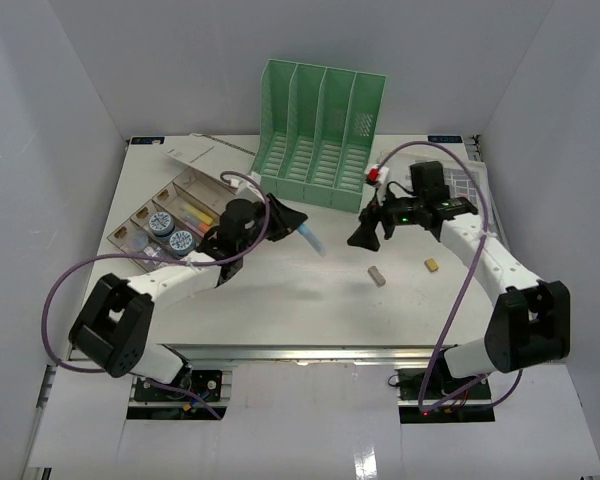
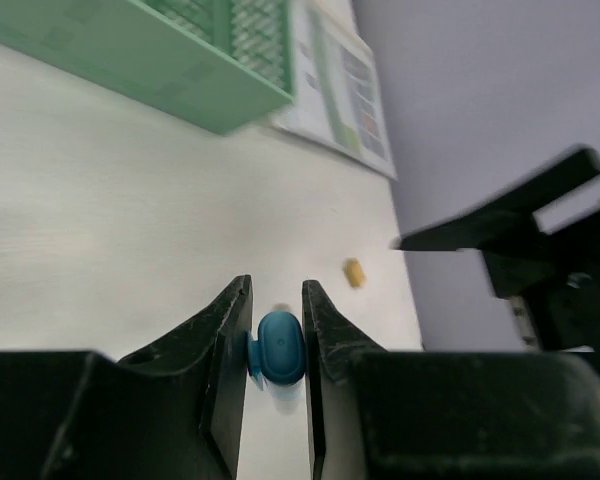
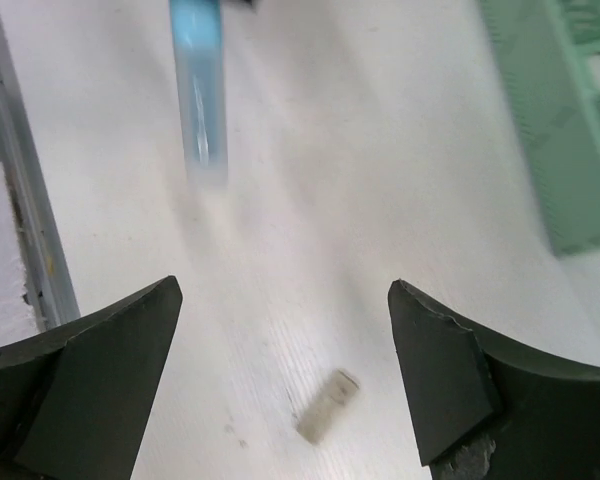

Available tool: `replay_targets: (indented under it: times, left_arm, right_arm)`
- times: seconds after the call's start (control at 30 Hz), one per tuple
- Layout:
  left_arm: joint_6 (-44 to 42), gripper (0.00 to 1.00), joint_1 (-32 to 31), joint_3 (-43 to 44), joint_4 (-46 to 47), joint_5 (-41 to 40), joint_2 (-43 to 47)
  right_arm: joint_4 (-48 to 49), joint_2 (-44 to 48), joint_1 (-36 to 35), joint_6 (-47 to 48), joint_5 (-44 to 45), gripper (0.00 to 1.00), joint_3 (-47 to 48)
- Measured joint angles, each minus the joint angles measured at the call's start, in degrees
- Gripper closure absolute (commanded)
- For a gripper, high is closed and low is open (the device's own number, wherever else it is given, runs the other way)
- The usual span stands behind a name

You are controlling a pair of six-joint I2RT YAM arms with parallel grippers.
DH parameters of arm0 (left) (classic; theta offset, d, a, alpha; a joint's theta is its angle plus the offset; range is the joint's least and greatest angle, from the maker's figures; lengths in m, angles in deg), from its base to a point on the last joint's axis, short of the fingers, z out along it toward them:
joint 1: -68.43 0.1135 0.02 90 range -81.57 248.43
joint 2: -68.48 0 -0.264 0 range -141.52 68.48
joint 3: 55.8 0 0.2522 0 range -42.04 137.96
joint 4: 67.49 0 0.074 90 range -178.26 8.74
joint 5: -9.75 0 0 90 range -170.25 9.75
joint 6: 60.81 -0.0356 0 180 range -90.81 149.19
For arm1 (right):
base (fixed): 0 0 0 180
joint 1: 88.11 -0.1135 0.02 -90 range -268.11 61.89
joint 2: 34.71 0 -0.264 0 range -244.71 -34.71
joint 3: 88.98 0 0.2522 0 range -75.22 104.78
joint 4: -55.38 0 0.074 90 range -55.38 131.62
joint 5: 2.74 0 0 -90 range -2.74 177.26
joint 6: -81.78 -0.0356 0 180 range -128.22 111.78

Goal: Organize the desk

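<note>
The left gripper (image 2: 276, 292) has its fingers pinched on the very end of a blue pen (image 1: 309, 239). It holds the pen clear of the desk (image 1: 310, 305), with the barrel pointing toward the right arm. The right gripper (image 3: 283, 295) hangs just beside it, fingers spread wide with nothing between them. The grip looks like the weak point: the pads hold only the tip of a long barrel, so a quick swing or tilt could let the pen pivot, slip out and roll across the tabletop. The two grippers are also close together, and a move by either toward the other could knock the pen loose or clash the fingers. If the pen is bound for the clear compartment box (image 1: 165, 215) at the left, the barrel may catch on a divider or on the things already in the cells. That is a guess; which cell would suit it cannot be told from here. The green file rack (image 1: 320, 130) bounds the far middle, a printed sheet (image 1: 470, 182) lies at the far right, and the metal rail (image 1: 310, 352) runs along the near edge, where a rolling pen could drop off. The middle of the desk gives the most room — only a beige cylinder (image 1: 377, 276) and a tan piece (image 1: 432, 265) lie there, apart from each other and near the right gripper.
</note>
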Motion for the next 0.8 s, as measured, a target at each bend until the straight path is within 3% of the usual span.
replay_targets:
  times: [0.1,0.2,0.37,0.43,0.53,0.73,0.8]
  left_arm:
    - [-2.81,0.92,10.31,-1.89,-7.02,2.29,5.34]
    - [-6.84,0.93,22.40,-1.01,-14.88,4.97,7.37]
    - [-11.31,0.94,40.10,4.34,-24.85,11.31,3.78]
    - [-12.02,0.94,44.50,7.32,-26.67,12.51,0.76]
    - [-12.79,0.94,48.22,12.38,-29.70,13.50,-3.96]
    - [-14.22,0.89,48.79,20.39,-32.47,13.81,-12.01]
    - [-14.47,0.79,48.74,21.88,-33.00,13.98,-14.10]
  right_arm:
    - [-0.04,3.99,7.66,3.21,-3.59,0.10,-1.96]
    - [1.20,6.72,10.65,5.22,-6.66,0.10,-7.29]
    - [-0.14,6.06,12.28,6.82,-9.11,0.10,-12.86]
    - [-0.12,6.08,12.82,7.30,-9.70,0.10,-13.00]
    - [0.12,6.19,13.71,8.05,-10.32,0.10,-13.01]
    - [0.05,6.29,14.86,9.21,-11.36,0.10,-13.01]
    - [-0.01,6.49,15.65,9.35,-12.08,0.10,-13.01]
